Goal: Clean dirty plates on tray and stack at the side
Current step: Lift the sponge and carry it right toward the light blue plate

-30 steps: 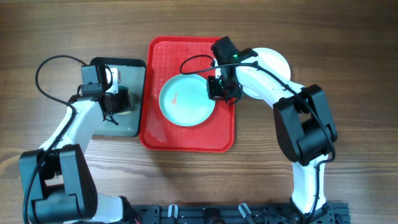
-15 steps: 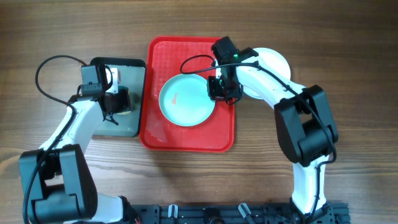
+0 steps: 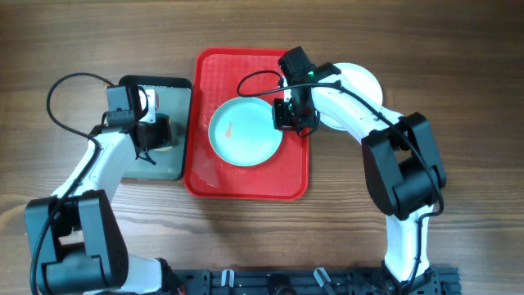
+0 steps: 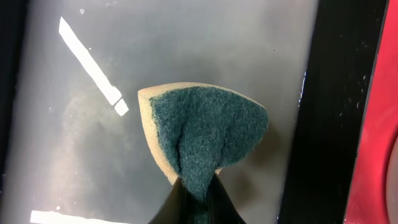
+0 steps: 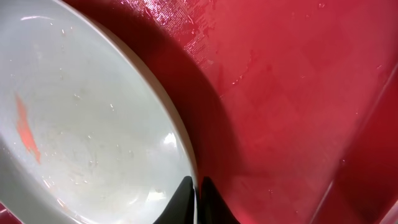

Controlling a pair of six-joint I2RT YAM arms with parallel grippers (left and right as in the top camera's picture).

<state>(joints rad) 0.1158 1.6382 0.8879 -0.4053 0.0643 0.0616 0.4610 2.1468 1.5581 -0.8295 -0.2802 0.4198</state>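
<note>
A light blue plate [image 3: 244, 131] with a reddish smudge lies on the red tray [image 3: 246, 184]. My right gripper [image 3: 288, 116] is shut on the plate's right rim; in the right wrist view the fingers [image 5: 198, 190] pinch the rim of the plate [image 5: 81, 137] over the wet red tray [image 5: 292, 99]. A white plate [image 3: 364, 82] lies on the table right of the tray, partly under the right arm. My left gripper [image 3: 151, 139] is shut on a green and yellow sponge [image 4: 205, 137], held over the dark grey tray [image 4: 186, 50].
The dark grey metal tray [image 3: 173, 164] sits left of the red tray, touching it. White light reflections show in it. Cables loop near both arms. Bare wooden table [image 3: 458, 65] surrounds everything.
The plate has shifted very slightly to the left in my right gripper. The left arm has not moved.
</note>
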